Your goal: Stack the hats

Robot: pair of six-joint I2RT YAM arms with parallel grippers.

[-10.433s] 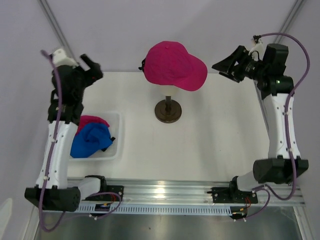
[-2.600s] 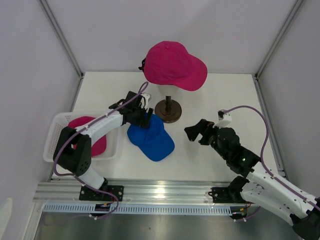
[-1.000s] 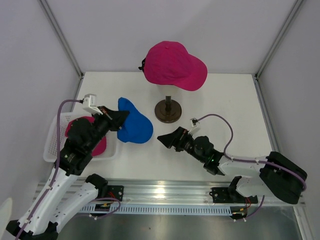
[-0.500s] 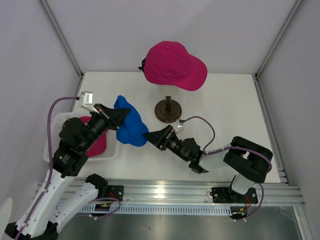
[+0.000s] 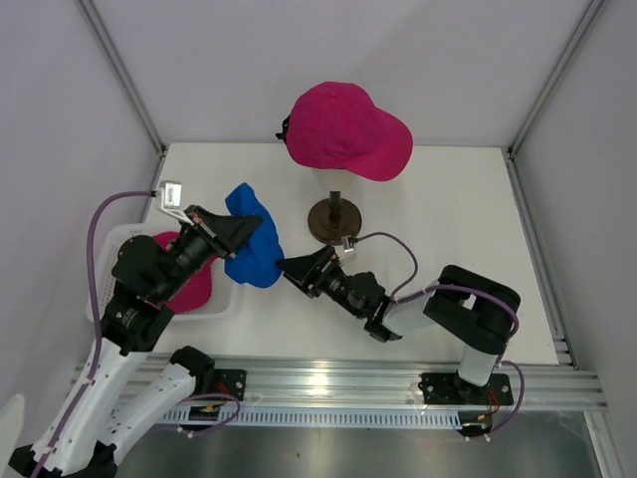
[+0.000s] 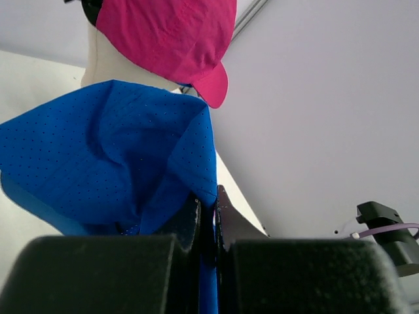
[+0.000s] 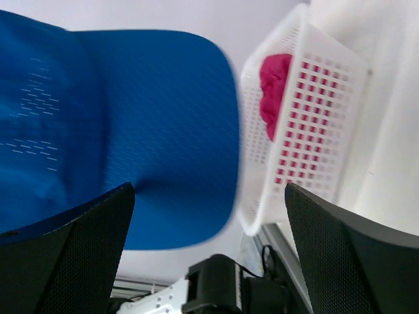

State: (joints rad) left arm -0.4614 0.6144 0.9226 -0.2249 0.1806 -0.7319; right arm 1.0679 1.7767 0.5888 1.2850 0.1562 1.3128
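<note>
A bright blue hat (image 5: 257,261) hangs crumpled above the table left of centre, and my left gripper (image 5: 247,231) is shut on its fabric. In the left wrist view the blue hat (image 6: 111,150) is pinched between my left gripper (image 6: 208,209) jaws. A magenta hat (image 5: 346,129) sits on the mannequin head behind; it also shows in the left wrist view as the magenta hat (image 6: 170,39). Another magenta hat (image 5: 187,281) lies in the basket. My right gripper (image 5: 294,267) stands open just right of the blue hat, whose brim (image 7: 131,131) fills my right gripper (image 7: 208,196) view.
The white plastic basket (image 5: 111,261) sits at the left table edge, seen close in the right wrist view as the basket (image 7: 308,118). The dark round stand (image 5: 334,221) of the cream mannequin head (image 6: 111,65) is at table centre. White walls and metal posts enclose the table.
My right gripper has moved left, close up to the blue hat. My left gripper has drawn the blue hat a little left and bunched it, still shut on it.
</note>
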